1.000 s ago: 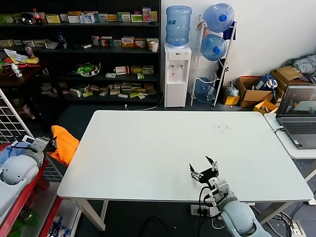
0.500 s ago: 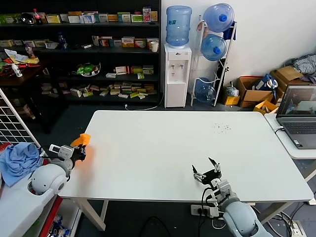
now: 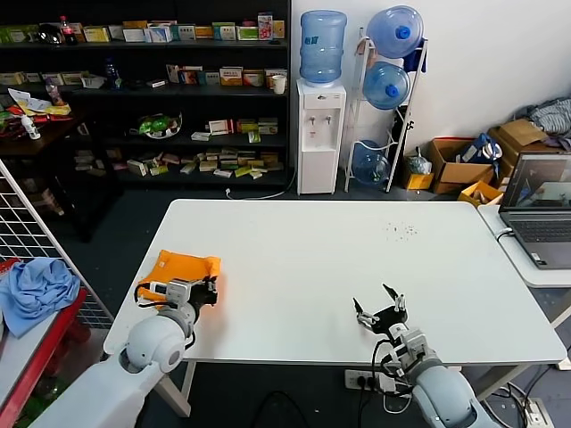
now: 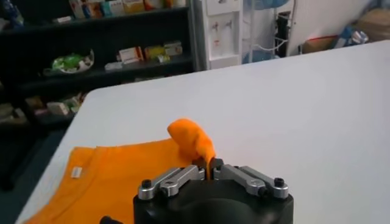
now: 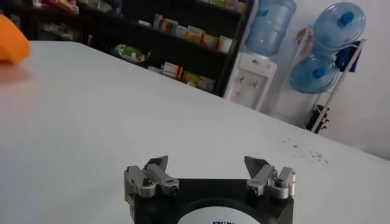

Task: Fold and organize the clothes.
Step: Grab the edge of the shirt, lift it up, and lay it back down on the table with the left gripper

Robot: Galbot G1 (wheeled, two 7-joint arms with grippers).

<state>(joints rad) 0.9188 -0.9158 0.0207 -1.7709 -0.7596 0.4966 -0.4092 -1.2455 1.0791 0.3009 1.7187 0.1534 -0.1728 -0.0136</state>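
Note:
The orange T-shirt [image 3: 181, 267] lies bunched on the white table [image 3: 294, 259] near its front left corner. My left gripper [image 3: 203, 292] is shut on a fold of it. In the left wrist view the shirt [image 4: 122, 170] spreads flat behind a raised pinch of cloth held between the closed fingers of the gripper [image 4: 209, 165]. My right gripper [image 3: 381, 312] is open and empty above the table's front edge, right of centre. In the right wrist view its fingers [image 5: 157, 165] stand wide apart, and a bit of the orange shirt [image 5: 11, 42] shows far off.
A light blue cloth [image 3: 34, 287] lies on a red cart left of the table, beside a white wire rack [image 3: 27, 234]. A laptop [image 3: 539, 203] sits on a side table at the right. Shelves and a water dispenser [image 3: 319, 134] stand behind.
My left arm has carried the orange shirt from beside the cart onto the table's front left part, where it now rests. My right gripper has shifted slightly right and nearer.

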